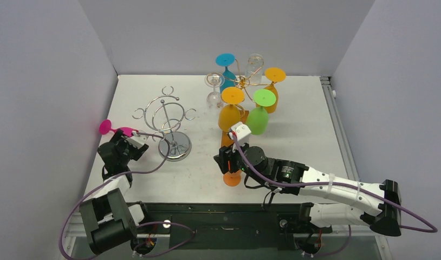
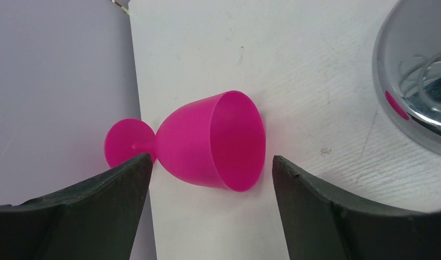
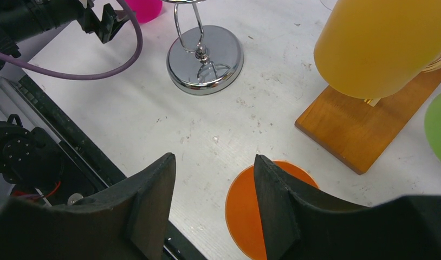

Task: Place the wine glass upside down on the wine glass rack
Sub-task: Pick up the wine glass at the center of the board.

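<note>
- Pink wine glass (image 2: 213,141) lies sideways on the counter (image 2: 316,65), between the spread jaws of the left tool (image 2: 211,158).
- Right tool (image 3: 214,157) is spread too, above an orange disc (image 3: 245,211).

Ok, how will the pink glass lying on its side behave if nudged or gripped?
Lying on its side on a round bowl, the pink glass will probably roll in an arc if nudged. It looks like opaque plastic, so likely light and not fragile. Its smooth tapered bowl might slip from a grip.

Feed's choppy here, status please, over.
Left gripper open, straddling the pink glass, on its side at table edge. Right gripper open above orange disc. Silver rack beside glass, arm's cable looping close.
</note>
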